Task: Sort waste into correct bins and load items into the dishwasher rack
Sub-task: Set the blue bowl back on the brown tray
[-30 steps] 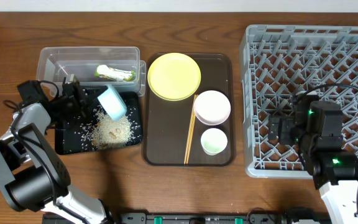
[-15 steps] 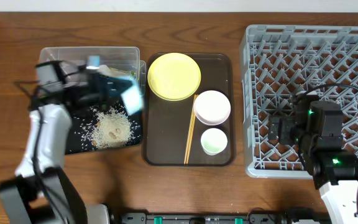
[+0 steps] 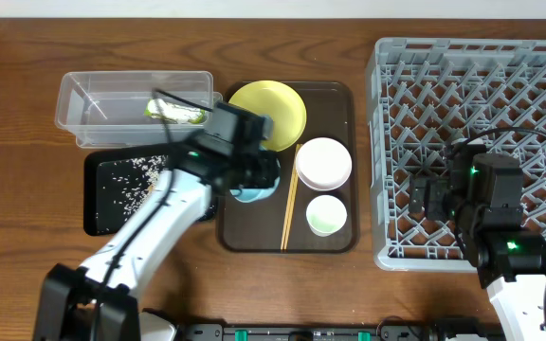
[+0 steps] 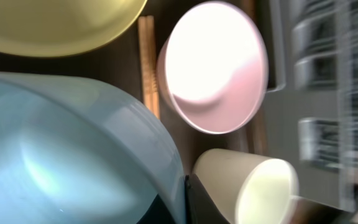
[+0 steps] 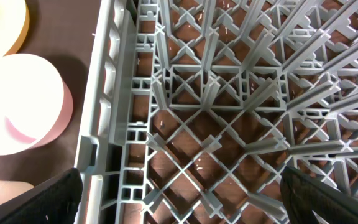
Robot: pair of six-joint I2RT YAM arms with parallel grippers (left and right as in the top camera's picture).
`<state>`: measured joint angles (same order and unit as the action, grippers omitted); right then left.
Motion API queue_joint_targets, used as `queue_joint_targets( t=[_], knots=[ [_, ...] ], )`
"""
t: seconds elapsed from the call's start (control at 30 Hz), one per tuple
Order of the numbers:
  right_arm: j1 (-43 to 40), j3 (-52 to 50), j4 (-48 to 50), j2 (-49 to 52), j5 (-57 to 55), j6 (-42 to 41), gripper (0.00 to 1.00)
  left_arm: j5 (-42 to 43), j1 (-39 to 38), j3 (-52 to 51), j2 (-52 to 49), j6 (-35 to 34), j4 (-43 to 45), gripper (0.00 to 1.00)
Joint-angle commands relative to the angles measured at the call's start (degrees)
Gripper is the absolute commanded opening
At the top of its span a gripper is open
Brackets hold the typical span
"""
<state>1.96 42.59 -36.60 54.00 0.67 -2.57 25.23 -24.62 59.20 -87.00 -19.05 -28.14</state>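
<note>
The left tool (image 3: 251,170) hangs over the big brown tray (image 3: 335,102). It is squeezed tight. It looks like it pinches the rim of the light-blue bowl (image 4: 61,155), but from above the arm hides most of that bowl. The bowl is over the left part of the brown tray, just below the yellow plate (image 3: 275,106) and beside the chopsticks (image 3: 289,210).

The white-pinkish bowl (image 3: 323,163) and the small cup (image 3: 326,215) sit on the right side of that tray, close together.

On the left of the tabletop (image 3: 17,142) is the clear tub (image 3: 93,95) with the green-and-yellow wrapper (image 3: 178,114) inside it. The black tray (image 3: 102,216) lies just in front of the tub, with white rice (image 3: 133,180) scattered on it.

The right tool (image 5: 191,196) hangs over the left edge of the grey rack (image 3: 482,85). Its fingers are spread wide and it holds nothing.
</note>
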Motion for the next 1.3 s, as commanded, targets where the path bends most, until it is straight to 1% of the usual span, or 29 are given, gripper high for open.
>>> queue_joint_targets(
  t=[0.0, 0.17, 0.3, 0.33, 0.43, 0.47, 0.5, 0.63, 0.67, 0.8, 1.03, 1.27],
  knots=[
    [-0.8, 1.2, 0.0, 0.0, 0.4, -0.6, 0.99, -11.8, -4.5, 0.3, -1.8, 1.5, 0.0, 0.06],
    [-0.8, 1.2, 0.0, 0.0, 0.4, -0.6, 0.99, -15.5, -8.4, 0.3, -5.7, 1.5, 0.0, 0.06],
    [-0.8, 1.2, 0.0, 0.0, 0.4, -0.6, 0.99, -15.8, -9.0, 0.3, -8.1, 1.4, 0.0, 0.06],
    [-0.8, 1.2, 0.0, 0.0, 0.4, -0.6, 0.99, -15.8, -9.0, 0.3, -8.2, 1.4, 0.0, 0.08],
    [-0.8, 1.2, 0.0, 0.0, 0.4, -0.6, 0.99, -15.8, -8.9, 0.4, -8.4, 1.5, 0.2, 0.17],
    [-0.8, 1.2, 0.0, 0.0, 0.4, -0.6, 0.99, -15.8, -8.9, 0.4, -8.4, 1.5, 0.2, 0.27],
    [-0.8, 1.2, 0.0, 0.0, 0.4, -0.6, 0.99, -15.8, -8.9, 0.4, -8.4, 1.4, 0.2, 0.31],
    [-0.8, 1.2, 0.0, 0.0, 0.4, -0.6, 0.99, -15.8, -8.9, 0.4, -8.3, 1.5, 0.2, 0.35],
    [-0.8, 1.2, 0.0, 0.0, 0.4, -0.6, 0.99, -15.8, -8.9, 0.6, -8.3, 2.6, 0.0, 0.37],
    [-0.8, 1.2, -0.1, 0.0, 0.4, -0.6, 0.99, -15.6, -8.9, 3.0, -6.5, 6.0, -3.0, 0.47],
    [-0.8, 1.2, 0.0, 0.0, 0.4, -0.6, 0.99, -15.2, -9.9, 4.6, -1.0, 6.5, -4.4, 0.49],
    [-0.8, 1.2, 0.0, 0.0, 0.5, -0.6, 0.99, -15.2, -15.0, 4.4, -2.3, 6.5, -4.4, 0.49]
  ],
)
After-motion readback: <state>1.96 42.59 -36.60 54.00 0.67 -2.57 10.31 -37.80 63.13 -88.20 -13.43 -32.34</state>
